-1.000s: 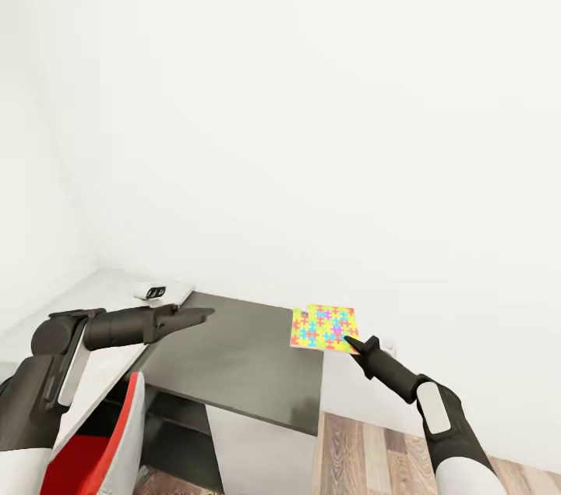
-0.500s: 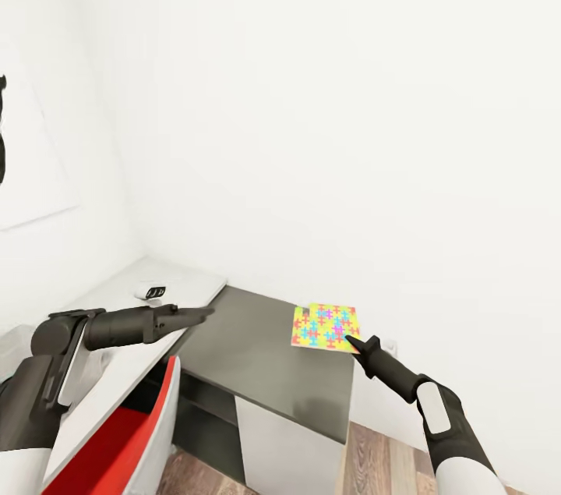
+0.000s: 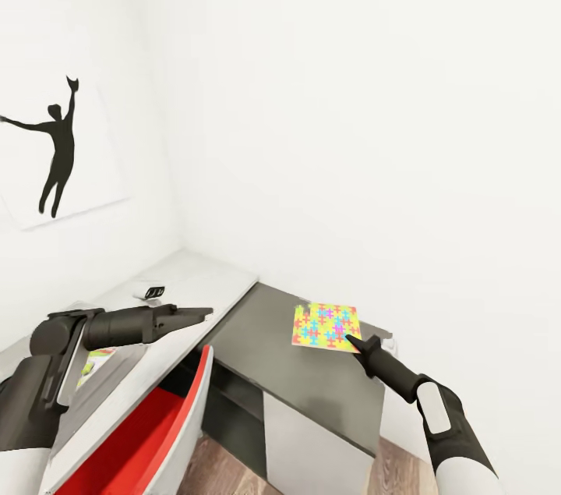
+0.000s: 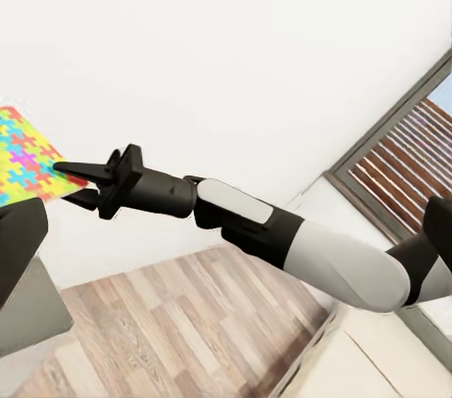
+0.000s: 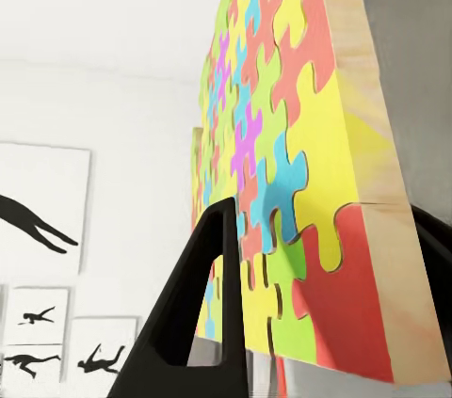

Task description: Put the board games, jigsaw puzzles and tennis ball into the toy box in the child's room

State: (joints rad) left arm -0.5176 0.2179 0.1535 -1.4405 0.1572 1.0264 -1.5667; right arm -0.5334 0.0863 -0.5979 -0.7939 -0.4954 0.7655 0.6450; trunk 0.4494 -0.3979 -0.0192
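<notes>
Gripping jigsaw puzzle (image 3: 326,326), R gripper (image 3: 348,340) jaws hide its corner.

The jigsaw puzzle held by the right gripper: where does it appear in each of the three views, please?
Head view: the jigsaw puzzle sits right of centre, over the dark desk section, at the tip of the right gripper.
Left wrist view: a corner of it at the left edge.
Right wrist view: close up, across the middle and right.
Shared landmark: the right gripper, clamped on the puzzle's corner.
</notes>
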